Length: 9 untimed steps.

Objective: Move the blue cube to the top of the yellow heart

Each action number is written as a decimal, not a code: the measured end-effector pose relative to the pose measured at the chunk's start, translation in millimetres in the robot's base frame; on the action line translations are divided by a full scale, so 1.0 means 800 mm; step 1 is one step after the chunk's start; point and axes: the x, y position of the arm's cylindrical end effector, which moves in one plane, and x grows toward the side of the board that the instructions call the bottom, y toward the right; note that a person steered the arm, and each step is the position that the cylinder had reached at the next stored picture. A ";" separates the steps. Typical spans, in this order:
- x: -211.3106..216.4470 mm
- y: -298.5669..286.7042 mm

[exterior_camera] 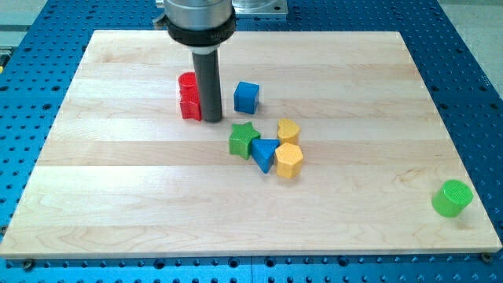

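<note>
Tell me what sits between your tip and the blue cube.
Nothing: in the camera view, only bare wooden board separates my tip from the blue cube up and to the view's right. The red blocks touch the rod's opposite side.

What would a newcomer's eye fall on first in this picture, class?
First, the dark rod coming down from the view's top, my tip beside the red blocks, with the blue cube to its right. Next, the central cluster including the yellow heart. Last, a lone green cylinder at bottom right.
</note>
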 end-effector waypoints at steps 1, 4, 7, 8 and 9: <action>-0.040 0.001; -0.043 0.105; 0.015 0.140; 0.037 0.140; 0.046 0.140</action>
